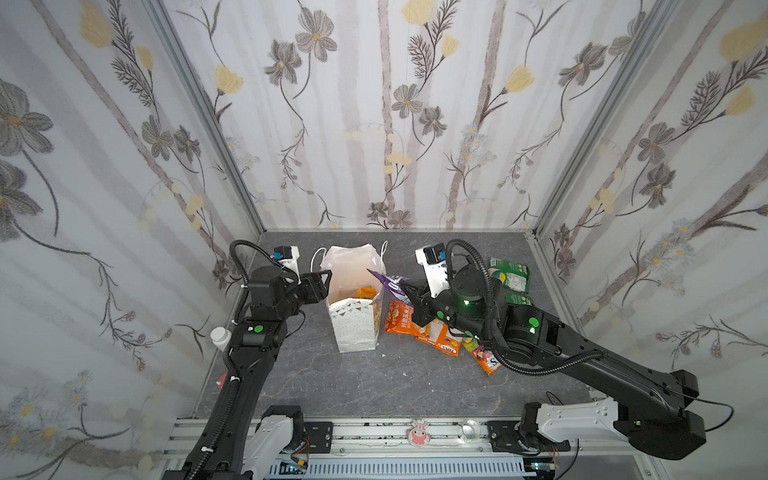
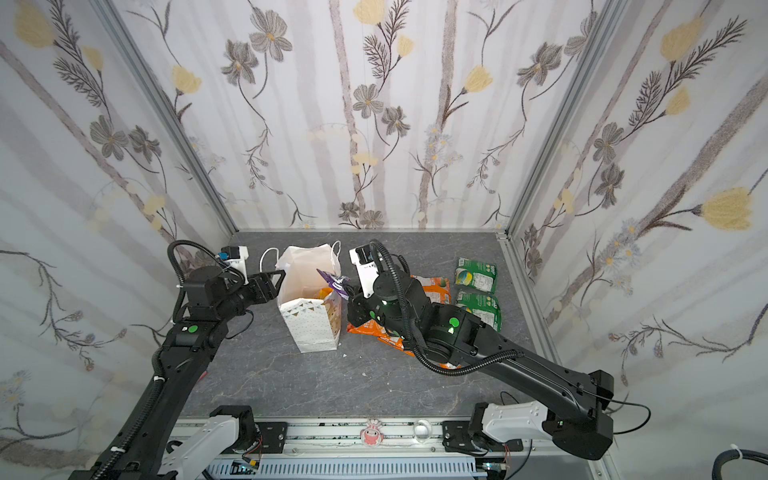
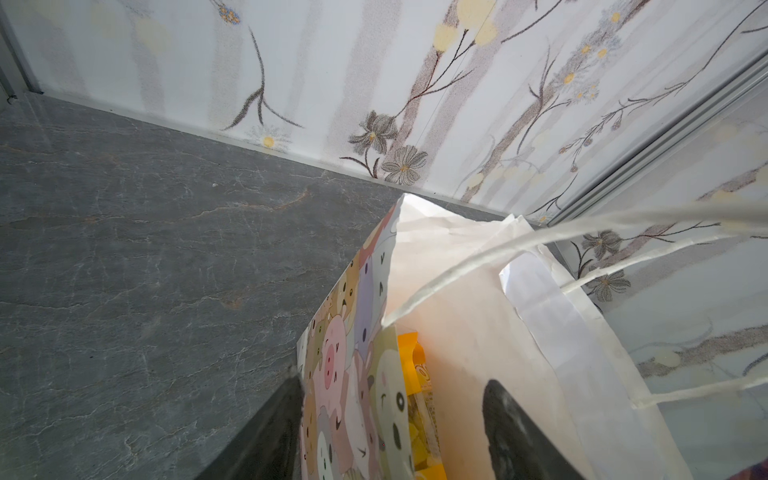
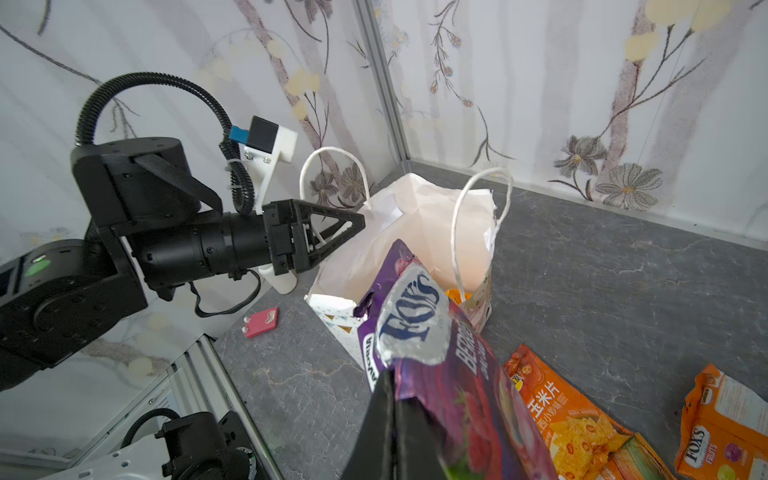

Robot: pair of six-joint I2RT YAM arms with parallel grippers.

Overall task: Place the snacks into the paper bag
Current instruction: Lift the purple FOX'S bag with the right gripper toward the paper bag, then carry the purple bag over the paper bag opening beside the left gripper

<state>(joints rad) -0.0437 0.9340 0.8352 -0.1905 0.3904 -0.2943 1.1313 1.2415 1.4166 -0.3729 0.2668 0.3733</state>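
The white paper bag (image 1: 357, 328) (image 2: 309, 328) stands upright and open at mid-table, cartoon animals on its side (image 3: 345, 365). An orange-yellow snack (image 3: 415, 374) (image 1: 365, 293) lies inside it. My left gripper (image 1: 328, 276) (image 3: 395, 380) (image 4: 359, 220) is open and is at the bag's left rim. My right gripper (image 1: 409, 291) (image 4: 395, 415) is shut on a purple FOX'S packet (image 1: 390, 284) (image 2: 334, 282) (image 4: 436, 353), held over the bag's right rim. More snacks lie right of the bag: orange packets (image 1: 401, 320) (image 4: 573, 424) and two green ones (image 1: 509, 274) (image 2: 480, 309).
A white bottle (image 1: 220, 336) stands by the left wall, and a small red item (image 4: 261, 322) lies on the table near it. My right arm (image 1: 540, 336) hangs over part of the snack pile. Papered walls close in the back and both sides.
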